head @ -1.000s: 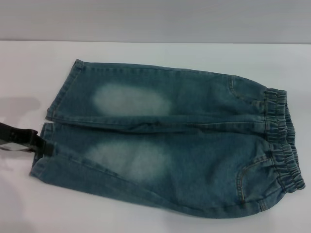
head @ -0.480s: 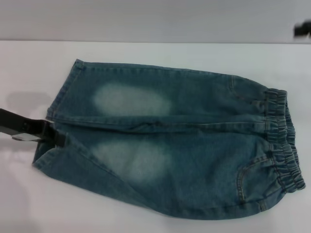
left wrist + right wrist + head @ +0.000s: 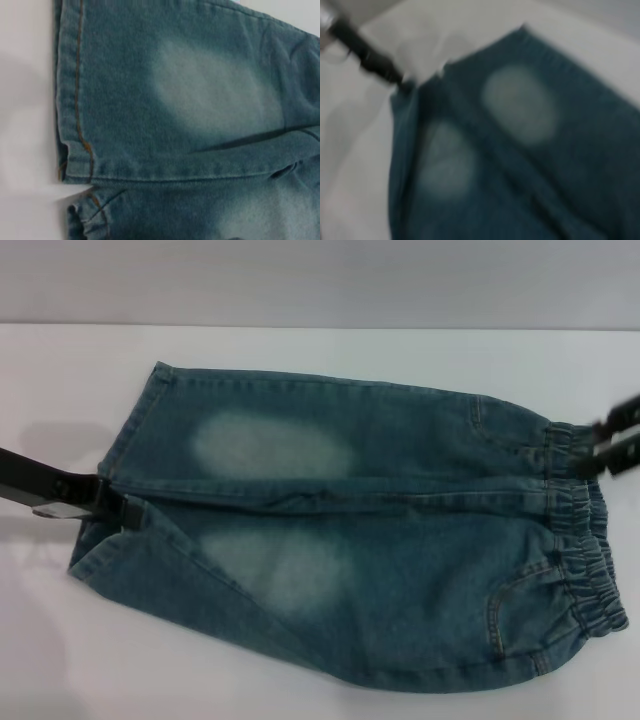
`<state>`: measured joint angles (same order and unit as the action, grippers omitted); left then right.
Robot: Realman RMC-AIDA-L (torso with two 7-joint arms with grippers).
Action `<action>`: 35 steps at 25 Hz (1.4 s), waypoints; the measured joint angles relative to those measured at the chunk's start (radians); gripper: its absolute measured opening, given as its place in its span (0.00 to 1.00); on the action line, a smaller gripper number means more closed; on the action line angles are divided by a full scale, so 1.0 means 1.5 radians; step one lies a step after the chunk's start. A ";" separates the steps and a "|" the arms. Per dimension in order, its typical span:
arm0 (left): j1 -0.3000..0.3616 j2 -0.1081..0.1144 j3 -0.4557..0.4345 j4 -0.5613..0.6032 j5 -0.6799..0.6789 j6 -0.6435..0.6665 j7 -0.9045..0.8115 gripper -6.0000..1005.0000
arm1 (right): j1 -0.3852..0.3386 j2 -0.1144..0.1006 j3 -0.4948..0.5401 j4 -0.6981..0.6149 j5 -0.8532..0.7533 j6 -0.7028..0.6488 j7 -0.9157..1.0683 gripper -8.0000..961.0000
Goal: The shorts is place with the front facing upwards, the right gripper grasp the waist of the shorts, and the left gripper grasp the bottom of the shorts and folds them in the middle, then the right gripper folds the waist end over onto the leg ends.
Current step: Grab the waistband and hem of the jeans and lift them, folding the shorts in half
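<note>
I've got the shorts lying flat and front-up across the worktop, leg ends toward my left, waist toward my right. My left end effector sits at the bottom, right at the split between the two hems, closed on the near leg's outer hem corner, which has pulled in, I reckon, ready for the lengthwise fold. My right end effector hovers at the far part of the ruffled waistband, prongs apart, lining up its grasp. The worktop is plain white; a pale grey wall runs behind it.
</note>
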<state>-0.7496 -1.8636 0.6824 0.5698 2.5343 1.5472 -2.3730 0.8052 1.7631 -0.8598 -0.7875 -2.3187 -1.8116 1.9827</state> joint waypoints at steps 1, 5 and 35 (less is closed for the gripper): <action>0.000 0.000 -0.001 0.000 0.000 0.000 0.000 0.08 | 0.000 0.003 -0.009 0.000 -0.005 -0.004 -0.007 0.64; 0.000 0.000 -0.001 0.000 0.000 -0.001 0.000 0.08 | -0.004 0.017 -0.042 -0.002 -0.029 -0.011 -0.035 0.64; -0.013 -0.007 -0.001 -0.001 0.000 -0.006 0.000 0.10 | 0.005 0.075 -0.109 0.021 -0.228 0.011 -0.041 0.64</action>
<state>-0.7691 -1.8735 0.6810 0.5677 2.5341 1.5386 -2.3731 0.8121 1.8759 -1.0233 -0.7566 -2.6613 -1.7950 1.9211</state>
